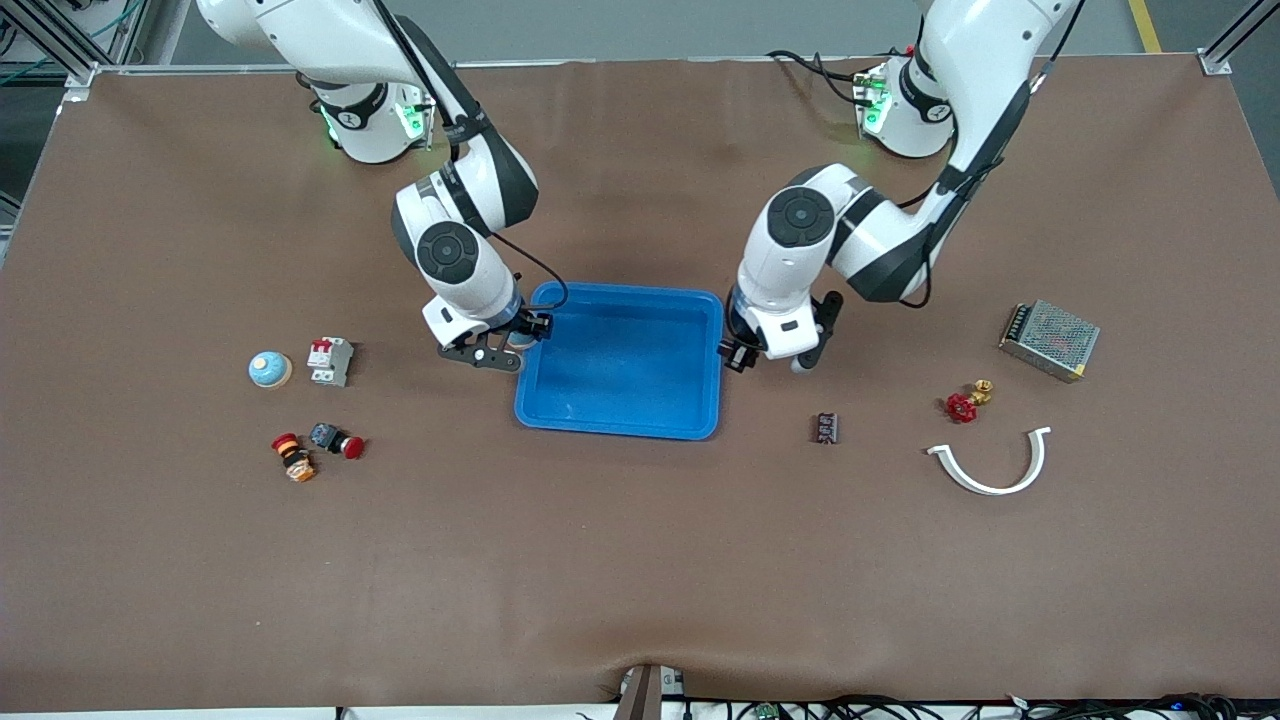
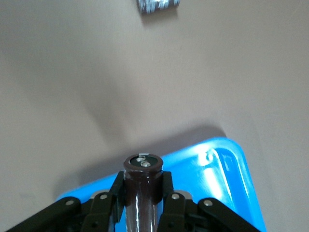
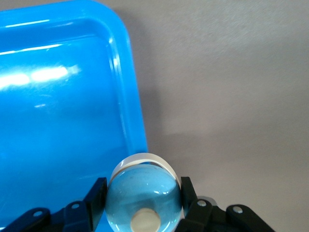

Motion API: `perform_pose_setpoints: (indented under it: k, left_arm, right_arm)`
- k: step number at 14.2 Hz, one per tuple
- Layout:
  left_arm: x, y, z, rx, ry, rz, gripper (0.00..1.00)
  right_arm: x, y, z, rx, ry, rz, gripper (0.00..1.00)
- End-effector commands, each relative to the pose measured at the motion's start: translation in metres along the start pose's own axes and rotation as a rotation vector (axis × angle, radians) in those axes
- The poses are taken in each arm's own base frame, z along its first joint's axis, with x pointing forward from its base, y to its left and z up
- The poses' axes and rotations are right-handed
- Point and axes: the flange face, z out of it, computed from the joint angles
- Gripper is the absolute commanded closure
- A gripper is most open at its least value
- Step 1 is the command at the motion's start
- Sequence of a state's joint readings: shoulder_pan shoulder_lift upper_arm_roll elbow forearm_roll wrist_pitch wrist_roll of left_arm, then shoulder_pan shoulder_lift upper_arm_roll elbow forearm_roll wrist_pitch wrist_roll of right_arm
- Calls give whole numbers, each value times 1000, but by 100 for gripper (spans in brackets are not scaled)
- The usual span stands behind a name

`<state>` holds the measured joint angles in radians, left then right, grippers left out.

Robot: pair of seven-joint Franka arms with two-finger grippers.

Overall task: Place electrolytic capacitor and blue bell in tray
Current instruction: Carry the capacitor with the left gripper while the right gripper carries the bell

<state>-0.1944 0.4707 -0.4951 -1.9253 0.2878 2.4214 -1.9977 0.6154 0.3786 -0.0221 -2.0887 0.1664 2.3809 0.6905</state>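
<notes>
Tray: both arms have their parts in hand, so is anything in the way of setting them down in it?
Nothing visible. The tray holds nothing. The left gripper holds the electrolytic capacitor at the tray's edge toward the left arm's end. The right gripper holds the blue bell at the edge toward the right arm's end.

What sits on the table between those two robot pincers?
The blue tray, seen in the front view. The right pincer, holding the blue bell, hangs at one end; the left pincer, holding the capacitor, at the other.
</notes>
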Motion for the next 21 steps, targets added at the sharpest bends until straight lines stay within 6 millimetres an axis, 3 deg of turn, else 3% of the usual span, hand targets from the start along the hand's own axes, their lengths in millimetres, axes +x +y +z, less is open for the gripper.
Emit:
perform_pose_setpoints:
  k: [1, 3, 5, 8, 10, 13, 18, 21]
  left_arm:
    - [-22, 21, 8, 2, -31, -92, 100]
    - [-35, 29, 13, 0, -50, -169, 100]
    - [-35, 39, 19, 2, -65, -273, 100]
    - [-50, 36, 31, 22, -73, -324, 100]
    - [-52, 34, 40, 36, -74, -344, 100]
    - [-72, 24, 55, 57, -65, -333, 100]
    - [-100, 8, 65, 77, -60, -313, 100]
    - [-107, 0, 72, 92, -55, -319, 100]
  right_arm:
    - [-13, -16, -2, 36, 17, 48, 55]
    - [-29, -37, 4, 47, 36, 53, 55]
    - [-35, -48, 7, 49, 39, 71, 55]
    - [-45, -62, 21, 48, 46, 77, 55]
    - [-50, -66, 35, 44, 51, 65, 55]
    - [-53, -69, 48, 43, 61, 65, 55]
    - [-54, -70, 51, 38, 60, 61, 51]
    - [-55, -70, 52, 36, 59, 58, 46]
